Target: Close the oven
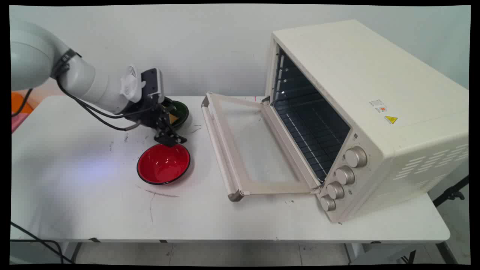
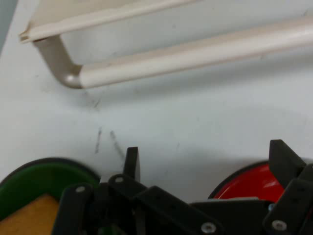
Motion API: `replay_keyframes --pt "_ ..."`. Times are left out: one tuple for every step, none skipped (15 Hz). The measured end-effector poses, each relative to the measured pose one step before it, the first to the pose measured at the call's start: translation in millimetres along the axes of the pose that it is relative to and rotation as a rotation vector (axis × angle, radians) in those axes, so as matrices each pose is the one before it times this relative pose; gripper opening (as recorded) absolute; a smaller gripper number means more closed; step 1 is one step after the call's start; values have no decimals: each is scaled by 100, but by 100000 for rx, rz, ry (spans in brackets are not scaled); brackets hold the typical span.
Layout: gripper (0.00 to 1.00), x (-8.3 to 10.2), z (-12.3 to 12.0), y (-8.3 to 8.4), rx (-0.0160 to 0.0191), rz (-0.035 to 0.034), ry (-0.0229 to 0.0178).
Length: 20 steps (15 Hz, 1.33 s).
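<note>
The black two-finger gripper (image 1: 170,138) hangs low over the white table (image 1: 93,210), its jaws spread wide and pinching nothing. In the hand view one fingertip (image 2: 132,159) stands near the green bowl and the other (image 2: 283,156) over the red bowl's rim, with bare table between them.

Taking the shiny red round bowl (image 1: 163,164) as landmark: the jaws sit at its far rim, just above it; whether they touch it cannot be told. The bowl looks empty and lies on the near side of the jaws. Just beyond the jaws, on the bowl's far side, stands a dark green round bowl (image 1: 180,112) with a flat orange-yellow piece (image 2: 34,218) lying in it, partly hidden by the arm.

To the right of the red bowl, a cream-coloured metal toaster oven (image 1: 375,112) stands with its glass door (image 1: 255,150) folded down flat; the door's long tubular handle (image 1: 219,146) runs nearest the bowls, apart from both.
</note>
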Motion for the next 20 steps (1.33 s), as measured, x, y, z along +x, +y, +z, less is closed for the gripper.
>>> replay_keyframes --pt "100 107 475 221 -860 -1648 545" --pt "100 34 563 252 -875 -1810 634" --pt "100 5 585 213 -835 -1572 519" --pt "100 -29 542 178 -734 -1196 301" --pt "100 -78 547 186 -752 -1046 284" --pt "0 -100 733 217 -1015 -1050 334" --pt "0 -33 370 88 -459 -289 181" --pt "0 -60 536 111 -585 -372 185" --pt "0 -34 355 55 -318 -165 119" --pt "0 -37 515 60 -415 -303 204" --pt "0 -25 316 22 -194 -297 177" --pt "0 -6 486 29 -362 -441 285" --pt "0 30 465 14 -349 -481 376" --pt "0 40 430 23 -329 -536 487" --pt "0 83 545 26 -422 -745 704" --pt "0 98 391 -8 -270 -657 608" --pt "0 74 337 -38 -138 -837 662" --pt "0 125 420 -80 -160 -1125 906" --pt "0 109 286 -75 -115 -846 721" --pt "0 119 283 -77 -131 -1006 850"
